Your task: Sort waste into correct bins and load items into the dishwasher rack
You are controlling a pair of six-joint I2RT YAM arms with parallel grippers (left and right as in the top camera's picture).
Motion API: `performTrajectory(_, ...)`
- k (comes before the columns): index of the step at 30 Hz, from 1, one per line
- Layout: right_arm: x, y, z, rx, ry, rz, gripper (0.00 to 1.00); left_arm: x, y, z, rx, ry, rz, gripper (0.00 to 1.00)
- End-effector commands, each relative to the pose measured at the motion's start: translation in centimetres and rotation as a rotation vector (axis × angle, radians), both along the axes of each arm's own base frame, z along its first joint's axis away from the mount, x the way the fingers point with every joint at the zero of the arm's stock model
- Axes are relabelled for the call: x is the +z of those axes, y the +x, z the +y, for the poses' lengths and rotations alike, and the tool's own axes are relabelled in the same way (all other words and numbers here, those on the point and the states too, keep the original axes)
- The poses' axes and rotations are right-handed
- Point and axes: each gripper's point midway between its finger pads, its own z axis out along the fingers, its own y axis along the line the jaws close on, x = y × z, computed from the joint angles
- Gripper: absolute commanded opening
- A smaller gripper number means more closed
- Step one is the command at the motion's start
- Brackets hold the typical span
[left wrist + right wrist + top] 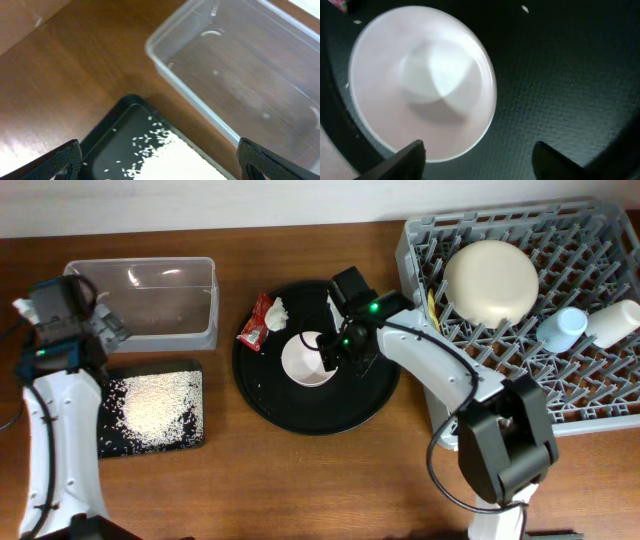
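Right gripper (479, 147), jaws closing as I watched, sat over the rim of the small pink bowl (420, 85).

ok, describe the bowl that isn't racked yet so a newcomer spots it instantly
Find the large round black tray, just left of the grey lattice dishwasher rack. Near its centre sits a small round bowl, white inside, beside the right hand. It is the tray's only dish; the small red wrapper and crumpled white tissue scrap by the rim are litter.
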Motion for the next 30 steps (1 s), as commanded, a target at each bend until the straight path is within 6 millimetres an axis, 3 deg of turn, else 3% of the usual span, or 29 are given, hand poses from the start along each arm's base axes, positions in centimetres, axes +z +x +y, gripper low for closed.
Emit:
performTrajectory(1, -1.9, -0.4, -0.1, -0.055, -0.019, 0.048, 0.66, 1.0, -1.0, 1.3, 0.044, -0.003, -0.018, 0.99)
performTrajectory(5, -2.1, -0.1, 0.1, -0.074, -0.009, 0.045, 0.64, 1.0, -1.1, 1.4, 0.047, -0.003, -0.019, 0.99)
performTrajectory(9, -3.5, -0.4, 0.8, -0.097, 0.027, 0.097, 0.47, 1.0, -1.1, 1.4, 0.047, -0.003, -0.019, 0.99)
performTrajectory(12, -3.5, -0.3, 0.8, -0.112, 0.029, 0.095, 0.4, 1.0, -1.1, 1.4, 0.047, -0.003, -0.019, 0.99)
performTrajectory(17, -3.6, 0.1, 0.6, -0.179, 0.029, 0.096, 0.41, 1.0, -1.1, 1.4, 0.047, -0.003, -0.019, 0.99)
performTrajectory(21, -3.6, 0.5, 0.1, -0.236, 0.01, 0.08, 0.27, 1.0, -1.1, 1.4, 0.047, -0.003, -0.019, 0.99)
performTrajectory(30, -5.0, 1.4, 0.2, -0.262, 0.003, 0.065, 0.21, 1.0, -1.1, 1.4, 0.047, -0.003, -0.019, 0.99)
